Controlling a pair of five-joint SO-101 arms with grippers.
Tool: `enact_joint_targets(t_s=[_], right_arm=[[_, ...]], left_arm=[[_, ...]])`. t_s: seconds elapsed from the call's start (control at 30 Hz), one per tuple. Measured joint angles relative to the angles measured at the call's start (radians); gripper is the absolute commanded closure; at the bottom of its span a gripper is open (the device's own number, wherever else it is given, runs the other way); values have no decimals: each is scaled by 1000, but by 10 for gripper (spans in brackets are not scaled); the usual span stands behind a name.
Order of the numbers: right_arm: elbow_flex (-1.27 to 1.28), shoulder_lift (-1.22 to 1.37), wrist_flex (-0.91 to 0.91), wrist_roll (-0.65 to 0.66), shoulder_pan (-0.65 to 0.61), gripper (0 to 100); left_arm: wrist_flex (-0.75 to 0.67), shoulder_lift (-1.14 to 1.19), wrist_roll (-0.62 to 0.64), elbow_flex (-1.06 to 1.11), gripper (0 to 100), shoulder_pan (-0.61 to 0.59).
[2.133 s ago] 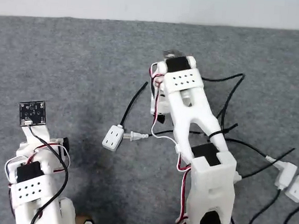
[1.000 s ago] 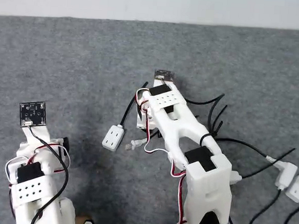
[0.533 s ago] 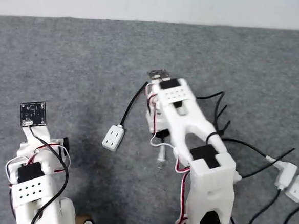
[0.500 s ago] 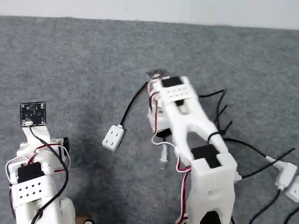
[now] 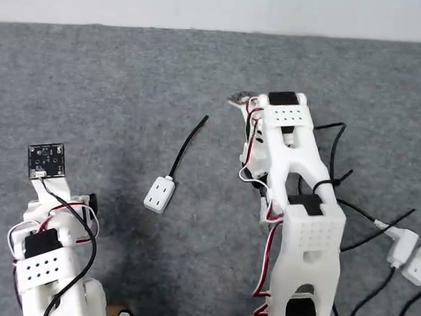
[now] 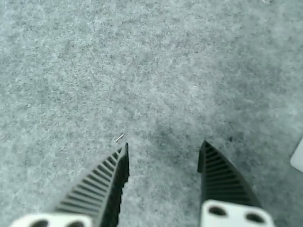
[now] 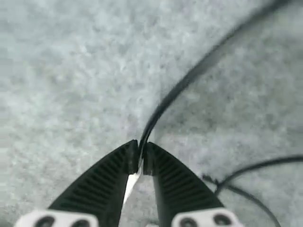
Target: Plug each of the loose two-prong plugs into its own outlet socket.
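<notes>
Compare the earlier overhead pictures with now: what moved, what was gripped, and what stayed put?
The right gripper, shut on the black cord, swung right, away from the white outlet socket, pulling the loose plug from beside it. The socket, the open left gripper and the white connectors at the right edge stayed put.

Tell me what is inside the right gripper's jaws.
The right gripper is pinched on a black cord; a white sliver shows between its fingers. What the sliver belongs to is covered by them.

Two arms (image 5: 42,265) (image 5: 302,237), two hands (image 6: 164,145) (image 7: 140,144), one loose white socket (image 5: 159,195), one joined plug-and-socket pair (image 5: 410,255), several black cords (image 7: 189,78)
</notes>
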Motion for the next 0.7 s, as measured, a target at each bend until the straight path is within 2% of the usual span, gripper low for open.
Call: enact_joint_targets(t_s=[0.17, 0.3, 0.4, 0.43, 0.7], right_arm=[[-123, 40, 26, -61, -2, 843], [-273, 38, 124, -83, 8, 852], [-331, 37, 146, -86, 6, 969], [-331, 37, 146, -95, 14, 998], [-117, -66, 147, -229, 94, 990]], left_arm=[[0, 0, 0, 0, 775, 5], [0, 0, 0, 0, 775, 0], [0, 0, 0, 0, 775, 5], [0, 0, 0, 0, 775, 5], [0, 0, 0, 0, 775, 5]])
